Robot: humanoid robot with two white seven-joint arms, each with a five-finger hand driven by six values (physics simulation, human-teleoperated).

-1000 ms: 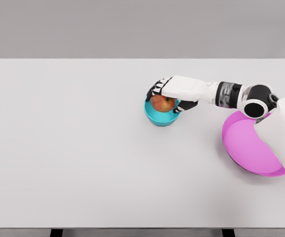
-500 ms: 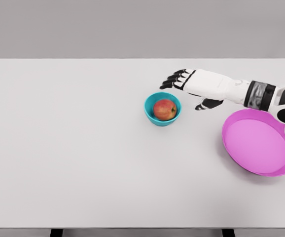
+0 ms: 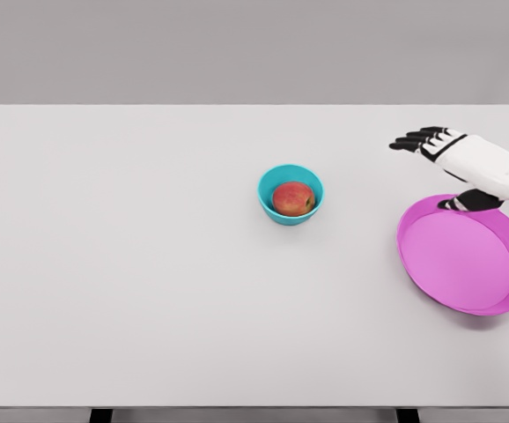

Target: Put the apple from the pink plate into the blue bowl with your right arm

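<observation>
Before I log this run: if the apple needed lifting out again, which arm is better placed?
Right. Its hand hangs open near the plate, with the bowl holding the apple nearby; no left arm shows.

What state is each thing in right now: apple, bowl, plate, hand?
apple: resting inside the blue bowl, not held
blue bowl: upright, holding the apple
pink plate: empty
right hand: open, holding nothing, above the plate's far edge

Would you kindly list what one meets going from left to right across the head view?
Round blue bowl holding the red apple → white right hand, open above the table → empty round pink plate.
</observation>
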